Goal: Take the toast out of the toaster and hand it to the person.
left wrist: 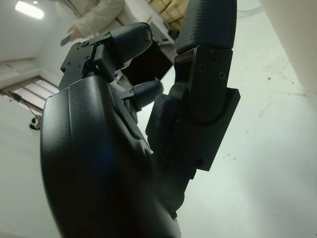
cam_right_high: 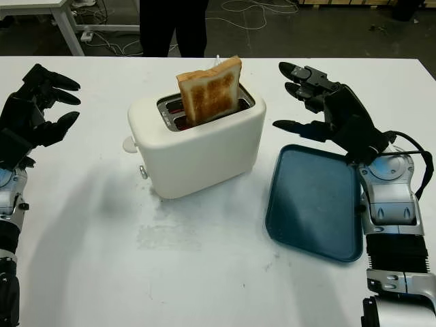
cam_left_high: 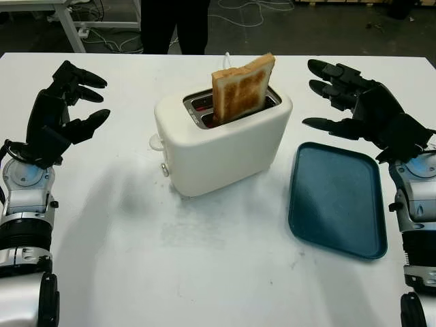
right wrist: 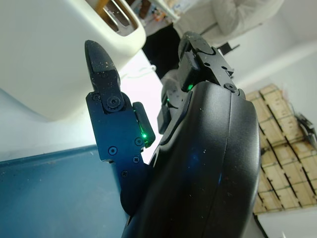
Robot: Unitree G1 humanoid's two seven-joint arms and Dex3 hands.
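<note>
a browned slice of toast [cam_left_high: 242, 88] stands tilted in the slot of a cream plastic toaster [cam_left_high: 221, 139] at mid-table, its upper half exposed. the right hand [cam_left_high: 354, 102], released and holding nothing, hovers beside the toaster above the far end of a dark teal rectangular tray [cam_left_high: 337, 197]; the left hand [cam_left_high: 65, 112], likewise unladen, hangs well apart. a good grasp likely pinches the exposed crust lightly and lifts along the slot, toward the person [cam_left_high: 174, 26] standing beyond the table.
</note>
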